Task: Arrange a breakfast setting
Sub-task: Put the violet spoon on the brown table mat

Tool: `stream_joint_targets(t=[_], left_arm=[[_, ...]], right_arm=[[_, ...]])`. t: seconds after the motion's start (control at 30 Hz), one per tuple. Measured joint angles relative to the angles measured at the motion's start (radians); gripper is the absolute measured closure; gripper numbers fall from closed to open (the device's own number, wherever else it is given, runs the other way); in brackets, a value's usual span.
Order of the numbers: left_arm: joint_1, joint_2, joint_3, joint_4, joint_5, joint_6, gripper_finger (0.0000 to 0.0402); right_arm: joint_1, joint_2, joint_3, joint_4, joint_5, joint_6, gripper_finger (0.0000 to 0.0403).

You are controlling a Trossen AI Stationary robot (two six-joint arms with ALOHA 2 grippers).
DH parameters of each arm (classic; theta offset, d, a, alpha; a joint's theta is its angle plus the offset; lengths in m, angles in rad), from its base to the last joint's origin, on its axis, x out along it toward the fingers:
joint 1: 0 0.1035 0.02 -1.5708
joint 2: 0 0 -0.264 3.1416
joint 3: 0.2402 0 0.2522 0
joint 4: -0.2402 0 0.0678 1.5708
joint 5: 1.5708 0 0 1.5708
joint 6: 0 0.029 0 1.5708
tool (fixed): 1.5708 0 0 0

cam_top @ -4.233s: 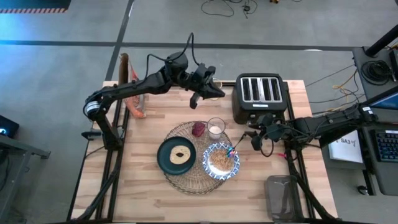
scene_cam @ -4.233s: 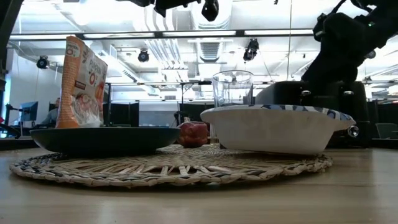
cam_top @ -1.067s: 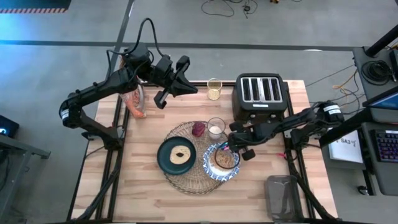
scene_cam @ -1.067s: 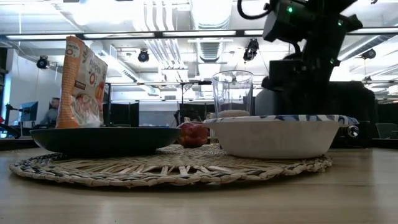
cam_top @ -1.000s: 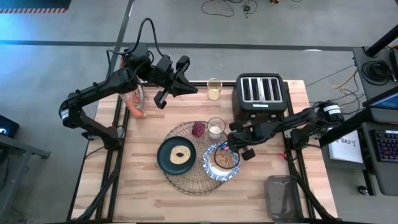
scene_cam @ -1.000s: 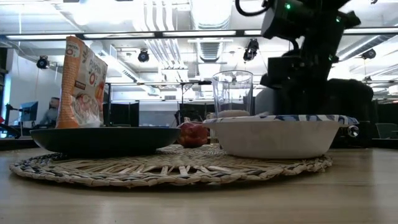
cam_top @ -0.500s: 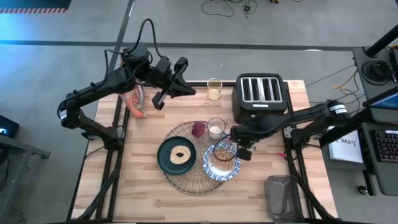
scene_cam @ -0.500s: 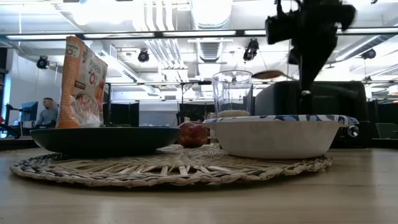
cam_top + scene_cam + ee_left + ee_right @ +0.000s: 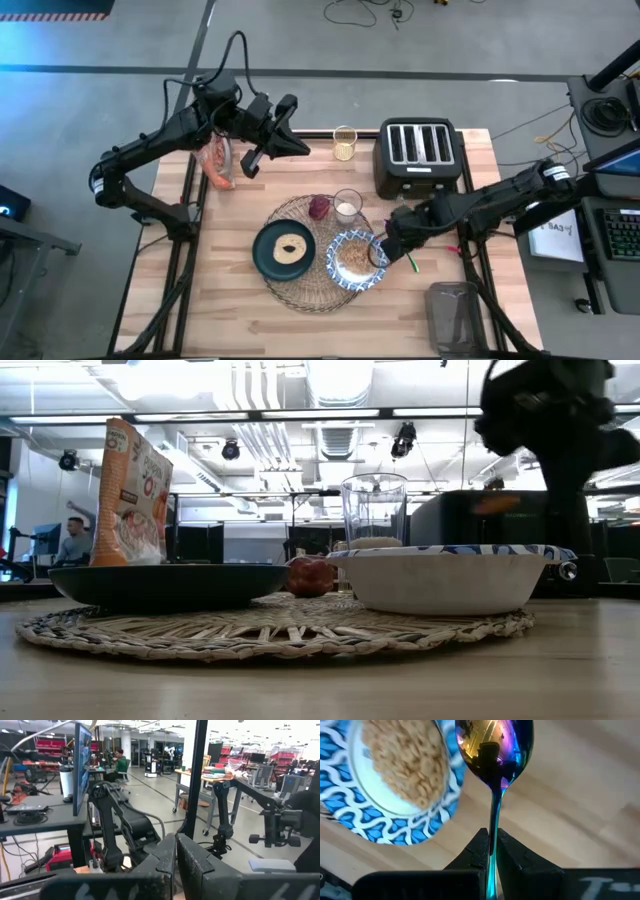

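the spoon (image 9: 493, 750) is clamped by its stem in the right claw (image 9: 491, 845), above the desk (image 9: 250, 315) just beside the cereal-filled bowl (image 9: 354, 258) on the placemat (image 9: 300, 290). the left claw (image 9: 176, 857), fingers together, hovers over the desk's far left corner.

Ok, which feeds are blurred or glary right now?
Low view: the right arm is motion-smeared, the placemat sharp, ceiling lights blown out. Right wrist view: the spoon bowl mirrors the room, the cereal bowl looks soft. Left wrist view: the near fingers are out of focus.
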Motion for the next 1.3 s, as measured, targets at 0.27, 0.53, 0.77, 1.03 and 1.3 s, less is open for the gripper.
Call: stream_joint_targets(t=[0.27, 0.53, 0.77, 1.03, 1.3], left_arm=[[0.002, -0.049, 0.0, -0.004, 0.0, -0.002, 0.0402], [0.002, -0.104, 0.0, -0.028, 0.0, -0.022, 0.0402], [0.002, -0.139, 0.0, -0.029, -0.021, -0.065, 0.0402], [0.002, -0.181, 0.0, -0.037, -0.024, -0.06, 0.0402], [0.002, -0.22, 0.0, -0.063, -0.024, -0.056, 0.0402]], right_arm=[[0.091, 0.019, -0.105, 0.153, -0.004, 0.256, 0.039], [0.133, 0.088, -0.171, 0.262, -0.003, 0.324, 0.039], [0.135, 0.179, -0.174, 0.322, -0.002, 0.334, 0.039], [0.133, 0.251, -0.174, 0.376, 0.052, 0.36, 0.039], [0.131, 0.245, -0.174, 0.529, 0.2, 0.43, 0.039]])
